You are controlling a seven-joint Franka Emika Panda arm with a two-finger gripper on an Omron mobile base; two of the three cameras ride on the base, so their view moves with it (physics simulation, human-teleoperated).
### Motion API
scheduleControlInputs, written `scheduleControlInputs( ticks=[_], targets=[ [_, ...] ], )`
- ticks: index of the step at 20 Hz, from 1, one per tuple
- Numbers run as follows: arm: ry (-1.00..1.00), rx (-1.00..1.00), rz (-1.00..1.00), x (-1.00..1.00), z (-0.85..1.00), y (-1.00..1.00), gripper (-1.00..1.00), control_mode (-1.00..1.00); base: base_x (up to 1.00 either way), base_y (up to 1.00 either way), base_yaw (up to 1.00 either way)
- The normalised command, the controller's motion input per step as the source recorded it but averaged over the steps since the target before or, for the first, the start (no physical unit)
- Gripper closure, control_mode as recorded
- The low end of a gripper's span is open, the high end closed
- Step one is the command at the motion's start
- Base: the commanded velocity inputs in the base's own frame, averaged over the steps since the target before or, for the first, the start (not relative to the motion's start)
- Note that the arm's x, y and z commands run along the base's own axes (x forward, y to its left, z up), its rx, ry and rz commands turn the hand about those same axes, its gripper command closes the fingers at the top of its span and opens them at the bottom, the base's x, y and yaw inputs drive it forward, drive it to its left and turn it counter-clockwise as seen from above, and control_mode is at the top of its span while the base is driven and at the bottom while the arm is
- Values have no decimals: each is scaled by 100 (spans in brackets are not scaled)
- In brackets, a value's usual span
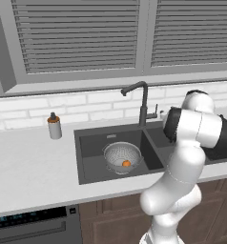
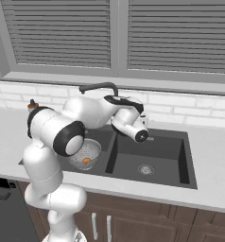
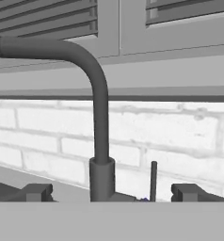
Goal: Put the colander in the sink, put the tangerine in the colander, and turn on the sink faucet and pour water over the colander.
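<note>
The silvery mesh colander [image 1: 122,156] [image 2: 86,152] sits in the left basin of the dark double sink [image 1: 89,159] [image 2: 154,151]. The small orange tangerine [image 1: 126,163] [image 2: 86,160] lies inside it. The dark gooseneck sink faucet [image 1: 143,102] [image 2: 98,87] [image 3: 100,117] stands behind the divider with its spout over the left basin, and no water shows. My gripper [image 3: 111,192] is open, its fingertips [image 3: 36,192] wide apart and level with the faucet's base, close in front of it. The thin lever [image 3: 153,181] rises just right of the base.
A grey bottle with an orange-brown top [image 1: 54,126] [image 2: 32,105] stands on the counter left of the sink. White brick wall and a louvred window rise behind the faucet. My arm reaches over the sink's front edge. A dishwasher panel [image 1: 34,224] sits below the counter at left.
</note>
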Motion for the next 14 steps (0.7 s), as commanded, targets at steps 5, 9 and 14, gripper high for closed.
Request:
scheduleControlInputs(
  ticks=[5,9,14],
  targets=[
    [0,0,0,42,-17,1,-100,-100,0,0,0],
    [0,0,0,39,-12,0,-100,-100,0,0,0],
    [0,0,0,46,-11,0,-100,-100,0,0,0]
  ],
)
